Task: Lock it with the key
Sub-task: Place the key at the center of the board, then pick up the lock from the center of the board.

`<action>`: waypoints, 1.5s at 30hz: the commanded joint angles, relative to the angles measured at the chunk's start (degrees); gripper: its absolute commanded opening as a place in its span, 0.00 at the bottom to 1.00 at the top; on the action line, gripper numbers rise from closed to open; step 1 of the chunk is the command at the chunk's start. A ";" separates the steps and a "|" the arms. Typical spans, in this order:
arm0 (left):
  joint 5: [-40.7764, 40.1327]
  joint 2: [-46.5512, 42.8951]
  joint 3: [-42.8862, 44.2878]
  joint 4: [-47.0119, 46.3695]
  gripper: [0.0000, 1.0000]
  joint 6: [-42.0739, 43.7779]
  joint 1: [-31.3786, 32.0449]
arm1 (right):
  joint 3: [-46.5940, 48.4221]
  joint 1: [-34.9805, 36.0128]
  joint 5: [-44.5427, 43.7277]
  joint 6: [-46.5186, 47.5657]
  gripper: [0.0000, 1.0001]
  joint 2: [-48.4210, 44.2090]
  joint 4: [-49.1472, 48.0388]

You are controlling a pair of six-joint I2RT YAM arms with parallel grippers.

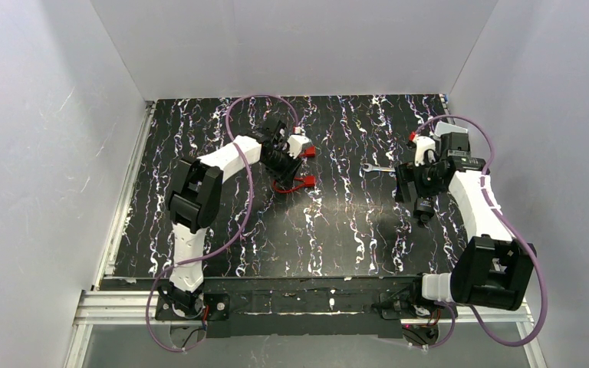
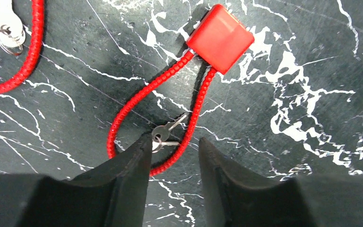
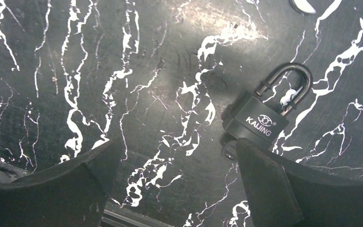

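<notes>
both grippers are parted and hold nothing. the left gripper hangs over the small keys lying inside the loop of the red cable lock; the right gripper straddles bare table, one finger at the black padlock. closing left could pinch its cable too, or skid off the flat keys.

You'll find the keys inside the cable lock's loop, left on the table; the padlock lies well apart, to the right.
</notes>
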State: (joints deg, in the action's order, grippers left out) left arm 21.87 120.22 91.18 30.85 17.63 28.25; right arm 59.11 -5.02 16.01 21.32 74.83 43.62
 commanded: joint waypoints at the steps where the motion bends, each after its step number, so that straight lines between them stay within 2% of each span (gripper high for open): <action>1: 3.07 -4.80 2.50 2.58 0.45 -0.56 0.23 | -0.05 -2.99 0.45 2.07 0.98 0.97 1.58; 4: 4.83 -8.56 2.35 2.94 0.63 -1.72 0.23 | -0.04 -4.52 -0.91 3.39 0.98 1.02 2.84; 11: 8.33 -16.57 0.22 2.97 0.80 -4.76 0.25 | -0.64 -7.62 -6.58 6.54 0.98 2.16 4.05; 13: 9.09 -18.55 -1.06 2.19 0.83 -5.66 0.30 | -1.09 -7.90 -8.89 6.34 0.98 5.00 3.14; 16: 9.62 -21.67 -3.60 0.68 0.94 -6.78 0.23 | -0.04 -7.99 -10.91 3.29 0.98 9.63 1.70; 21: 9.81 -26.71 -7.10 -1.07 0.98 -7.97 0.23 | 0.83 -7.99 -13.31 -3.29 0.97 15.60 -2.64; 27: 8.45 -32.51 -12.79 -5.52 0.98 -9.32 0.23 | 0.62 -7.99 -17.24 -8.62 0.90 19.60 -6.05; 40: 9.25 -32.76 -13.81 -7.76 0.98 -12.07 0.25 | 0.11 -7.99 -16.38 -14.14 0.78 24.78 -8.09; 45: 8.64 -33.20 -14.37 -6.93 0.98 -11.40 0.27 | 0.66 -7.97 -12.16 -14.16 0.62 25.61 -7.49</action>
State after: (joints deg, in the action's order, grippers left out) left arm 30.28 89.47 77.69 23.55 5.96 28.25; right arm 59.53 -12.73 -1.26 8.80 97.89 37.23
